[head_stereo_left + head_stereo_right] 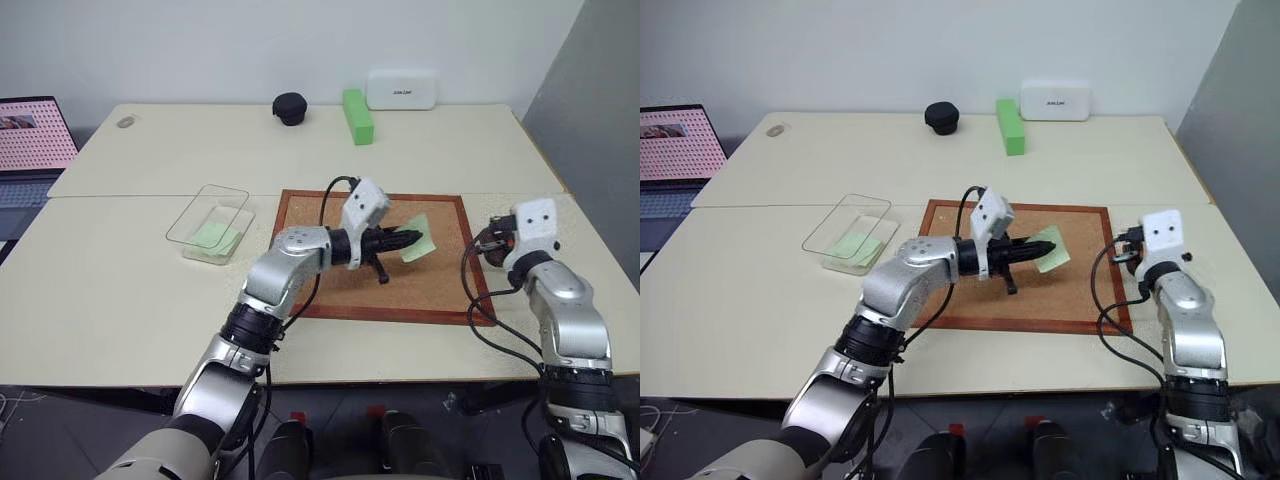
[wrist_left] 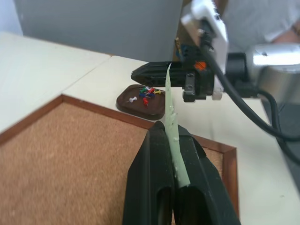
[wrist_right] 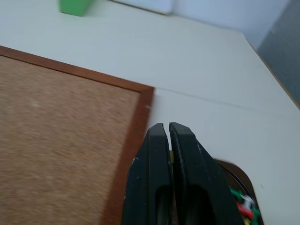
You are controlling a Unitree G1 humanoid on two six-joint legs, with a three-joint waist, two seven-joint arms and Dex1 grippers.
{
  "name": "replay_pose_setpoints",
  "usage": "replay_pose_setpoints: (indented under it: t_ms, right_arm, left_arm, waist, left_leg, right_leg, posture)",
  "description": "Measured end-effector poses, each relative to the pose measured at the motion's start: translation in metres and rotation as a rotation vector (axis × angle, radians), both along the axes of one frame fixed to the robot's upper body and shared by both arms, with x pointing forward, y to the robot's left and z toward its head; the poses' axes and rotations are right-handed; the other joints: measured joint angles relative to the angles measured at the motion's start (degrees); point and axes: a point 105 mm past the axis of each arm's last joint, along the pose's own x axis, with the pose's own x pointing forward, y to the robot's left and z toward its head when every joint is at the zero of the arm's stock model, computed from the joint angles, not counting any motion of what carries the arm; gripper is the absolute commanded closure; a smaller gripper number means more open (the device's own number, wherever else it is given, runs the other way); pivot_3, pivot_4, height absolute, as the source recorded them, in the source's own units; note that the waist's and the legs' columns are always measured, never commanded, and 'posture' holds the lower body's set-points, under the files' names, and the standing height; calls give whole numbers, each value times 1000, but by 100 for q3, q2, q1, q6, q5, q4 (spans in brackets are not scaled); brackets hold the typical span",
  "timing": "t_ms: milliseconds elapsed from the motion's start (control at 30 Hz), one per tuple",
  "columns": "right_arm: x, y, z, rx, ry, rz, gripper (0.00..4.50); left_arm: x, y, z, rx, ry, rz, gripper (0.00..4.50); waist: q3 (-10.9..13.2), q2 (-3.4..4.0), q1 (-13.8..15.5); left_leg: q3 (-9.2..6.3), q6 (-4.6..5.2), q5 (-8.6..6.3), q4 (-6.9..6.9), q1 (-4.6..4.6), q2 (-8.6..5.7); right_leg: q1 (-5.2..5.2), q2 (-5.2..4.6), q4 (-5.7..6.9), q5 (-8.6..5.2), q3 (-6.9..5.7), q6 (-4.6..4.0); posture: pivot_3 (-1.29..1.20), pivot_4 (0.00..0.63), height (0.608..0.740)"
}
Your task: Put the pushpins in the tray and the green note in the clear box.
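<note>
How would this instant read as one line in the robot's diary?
left tool: shut on green note above corkboard | right tool: shut over tray | pushpins: in tray

Looks like an office: plain white wall (image 1: 200,50), beige tabletop (image 1: 120,300), open laptop (image 1: 30,150) and a cork board (image 1: 420,290).

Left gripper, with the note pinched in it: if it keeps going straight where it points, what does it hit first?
Most likely the right gripper, which hangs across its line just above the tray of pushpins. The left gripper holds the green note edge-on; depth is hard to judge.
</note>
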Motion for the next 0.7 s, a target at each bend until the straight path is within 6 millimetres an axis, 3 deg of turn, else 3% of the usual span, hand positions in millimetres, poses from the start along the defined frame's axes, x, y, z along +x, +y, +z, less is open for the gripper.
replay_pose_setpoints:
  t_ms: [100, 233, 400, 700]
  right_arm:
    - [1, -15, -6, 57, 32, -65, 4500]
    - [5, -20, -10, 112, 50, -70, 4500]
    - [9, -30, -17, 115, 89, -92, 3442]
    - [12, -27, -20, 108, 87, -81, 1579]
  left_arm:
    - [-5, -7, -1, 23, -53, -33, 4473]
    - [-6, -10, -4, 32, -47, -39, 4473]
    - [-4, -9, -8, 51, -43, -31, 4500]
    - [-4, -5, -13, 70, -30, -33, 4500]
  waist:
    - [0, 0, -3]
    - [0, 1, -10]
    - [1, 2, -6]
    - [1, 2, -10]
  left_leg:
    - [1, 1, 0, 0, -1, 0]
    - [2, 2, 0, 0, 0, 0]
    - [2, 2, -1, 1, -2, -1]
    - [1, 2, -1, 1, -2, 0]
  right_leg:
    - [0, 0, 0, -13, 1, 21]
    - [0, 2, 0, -13, 1, 23]
    - [0, 1, 0, -13, 1, 23]
    - [0, 2, 0, -14, 1, 24]
  posture:
    - [0, 150, 740]
    - [0, 150, 740]
    - [0, 150, 740]
    - [0, 150, 740]
